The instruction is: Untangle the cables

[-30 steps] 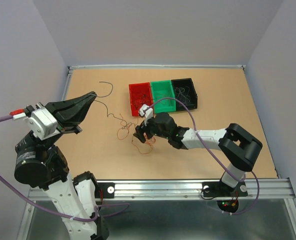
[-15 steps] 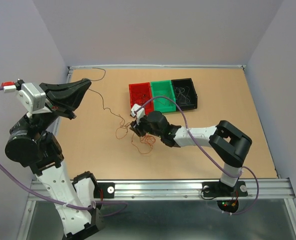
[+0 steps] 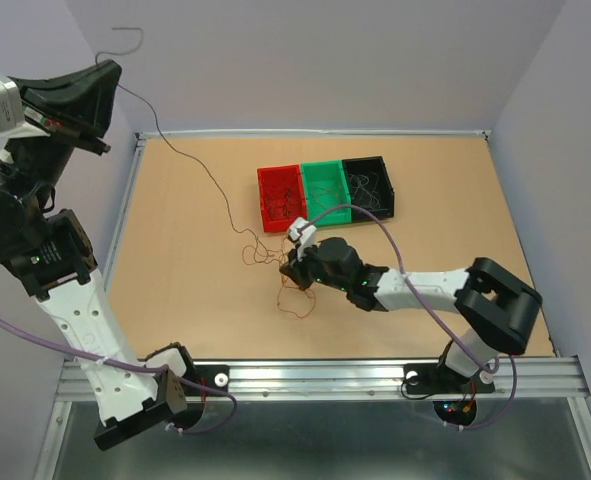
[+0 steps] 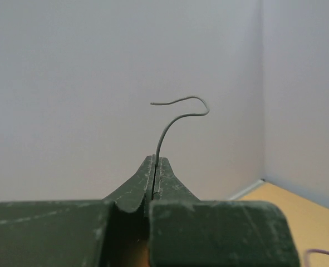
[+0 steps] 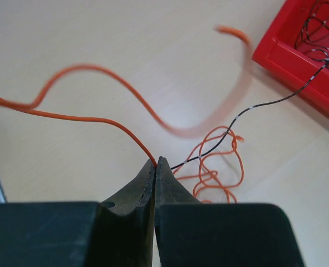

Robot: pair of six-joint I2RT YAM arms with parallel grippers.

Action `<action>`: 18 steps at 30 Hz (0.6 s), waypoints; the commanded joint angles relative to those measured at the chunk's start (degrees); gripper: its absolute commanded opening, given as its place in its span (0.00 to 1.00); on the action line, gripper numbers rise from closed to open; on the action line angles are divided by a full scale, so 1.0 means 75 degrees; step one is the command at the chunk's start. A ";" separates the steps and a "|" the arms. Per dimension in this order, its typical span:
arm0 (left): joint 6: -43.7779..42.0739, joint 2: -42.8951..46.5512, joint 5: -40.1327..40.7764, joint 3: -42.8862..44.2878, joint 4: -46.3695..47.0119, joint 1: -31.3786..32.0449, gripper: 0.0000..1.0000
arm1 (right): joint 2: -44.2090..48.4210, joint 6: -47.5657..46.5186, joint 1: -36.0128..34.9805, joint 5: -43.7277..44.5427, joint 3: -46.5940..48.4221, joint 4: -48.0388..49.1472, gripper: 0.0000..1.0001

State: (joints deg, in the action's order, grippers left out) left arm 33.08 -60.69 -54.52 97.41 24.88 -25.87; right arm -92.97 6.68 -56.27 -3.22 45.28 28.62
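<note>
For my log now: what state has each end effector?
Left end effector: closed on a thin dark grey curly wire.
Right end effector: closed on a thin orange wire.

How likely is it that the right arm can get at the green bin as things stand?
Probably yes. The right gripper sits low just on the near side of the green bin, with nothing solid between. But it is shut on an orange wire, so the tangle would drag along.
</note>
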 commanded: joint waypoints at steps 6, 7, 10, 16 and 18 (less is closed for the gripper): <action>-0.3247 -0.0381 0.3811 0.1228 -0.2204 0.0004 0.00 | 0.2094 0.1324 -0.0079 0.1940 -0.1080 -0.1436 0.00; -0.3343 -0.0335 0.4056 0.1204 -0.2263 0.0015 0.00 | 0.2130 0.1417 -0.0079 0.2104 -0.1091 -0.1530 0.01; -0.3730 -0.0346 0.5262 0.1285 -0.2544 0.0015 0.00 | 0.2119 0.1850 -0.0056 0.2889 -0.1092 -0.1975 0.01; -0.4282 -0.0615 0.6730 0.1462 -0.2860 0.0004 0.00 | 0.2223 0.3198 0.0178 0.3300 -0.1454 -0.2480 0.01; -0.4305 -0.0604 0.6765 0.1334 -0.2861 0.0004 0.00 | 0.2516 0.3491 0.0272 0.3628 -0.1513 -0.2900 0.00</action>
State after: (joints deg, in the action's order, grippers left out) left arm 4.12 -65.43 -10.26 106.13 2.55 -25.87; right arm -77.23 25.41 -55.46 17.67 36.27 12.21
